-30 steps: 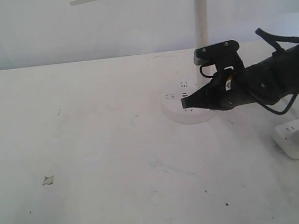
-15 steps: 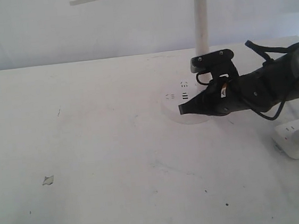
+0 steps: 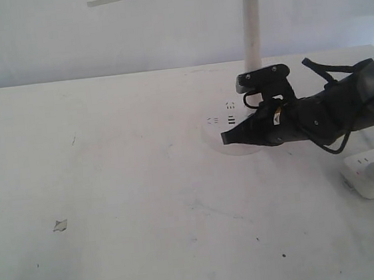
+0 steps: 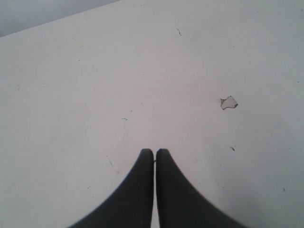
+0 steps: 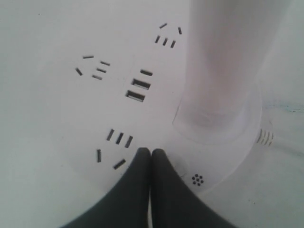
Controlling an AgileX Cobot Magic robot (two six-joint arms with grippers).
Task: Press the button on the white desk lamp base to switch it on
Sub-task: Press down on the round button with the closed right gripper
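Lamp base (image 3: 214, 132) one, power strip (image 3: 367, 162) one; left pincer (image 4: 154, 152), right pincer (image 5: 150, 151) closed

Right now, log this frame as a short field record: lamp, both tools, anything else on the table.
lamp base: round, white, on table, pole upright
right tool: shut, tips over the base beside the pole foot; contact unclear
left tool: shut, above the table, holding nothing
button: printed marks clear on the base
other: power strip, right of the base
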